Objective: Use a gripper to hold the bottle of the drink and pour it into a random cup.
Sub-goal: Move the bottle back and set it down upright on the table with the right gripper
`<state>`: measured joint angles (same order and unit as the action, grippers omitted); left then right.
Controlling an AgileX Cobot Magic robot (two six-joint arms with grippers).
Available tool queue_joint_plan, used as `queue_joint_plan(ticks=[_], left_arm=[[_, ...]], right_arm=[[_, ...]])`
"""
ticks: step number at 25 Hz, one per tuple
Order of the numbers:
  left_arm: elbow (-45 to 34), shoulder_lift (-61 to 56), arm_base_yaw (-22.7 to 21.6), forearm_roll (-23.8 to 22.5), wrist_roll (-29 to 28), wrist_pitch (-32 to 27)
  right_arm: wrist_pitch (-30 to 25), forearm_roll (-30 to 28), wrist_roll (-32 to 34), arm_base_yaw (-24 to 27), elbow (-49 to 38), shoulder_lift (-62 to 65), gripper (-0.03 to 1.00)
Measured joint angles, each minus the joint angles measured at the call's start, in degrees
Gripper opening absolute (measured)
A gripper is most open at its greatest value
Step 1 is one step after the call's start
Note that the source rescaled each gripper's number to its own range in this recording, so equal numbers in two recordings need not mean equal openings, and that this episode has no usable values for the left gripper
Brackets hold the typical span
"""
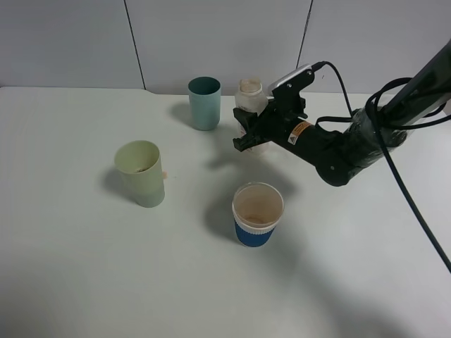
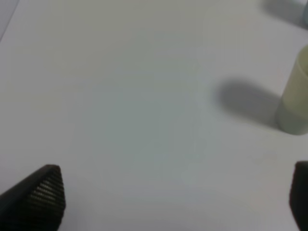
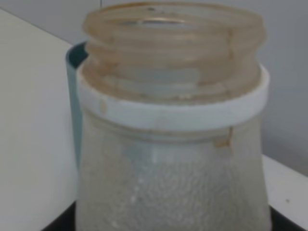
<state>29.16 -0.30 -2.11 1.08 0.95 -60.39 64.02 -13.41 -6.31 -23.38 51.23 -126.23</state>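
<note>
Right claw (image 1: 248,132) clamped tight on the bottle (image 1: 250,98), upright over the white surface (image 1: 70,267).
No label text is readable; only a white collar ring under the wide, brown-stained threaded neck, open at the top, body frosted and translucent. Teal cup (image 1: 204,103) stands just beside the claw; pale yellow-green cup (image 1: 141,173) well apart. Left claw (image 2: 173,202) spread wide, empty.

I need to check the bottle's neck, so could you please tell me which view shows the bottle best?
The right wrist view: the bottle fills it, with its threaded open neck sharp. The exterior high view shows it small, partly behind the right end effector. The left wrist view lacks it.
</note>
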Motion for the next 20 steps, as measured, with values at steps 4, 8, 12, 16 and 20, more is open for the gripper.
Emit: queue_joint_plan(ticks=[4, 8, 12, 16, 20], left_arm=[[0.0, 0.0, 0.0, 0.0, 0.0, 0.0], [0.0, 0.0, 0.0, 0.0, 0.0, 0.0], [0.0, 0.0, 0.0, 0.0, 0.0, 0.0], [0.0, 0.0, 0.0, 0.0, 0.0, 0.0], [0.0, 0.0, 0.0, 0.0, 0.0, 0.0]], right_arm=[[3.2, 0.0, 0.0, 0.0, 0.0, -1.6, 0.03], [4.4, 0.0, 0.0, 0.0, -0.1, -2.3, 0.03], [4.6, 0.0, 0.0, 0.0, -0.1, -2.4, 0.03], [4.6, 0.0, 0.3, 0.0, -0.1, -2.4, 0.03], [4.6, 0.4, 2.2, 0.0, -0.1, -2.4, 0.03]])
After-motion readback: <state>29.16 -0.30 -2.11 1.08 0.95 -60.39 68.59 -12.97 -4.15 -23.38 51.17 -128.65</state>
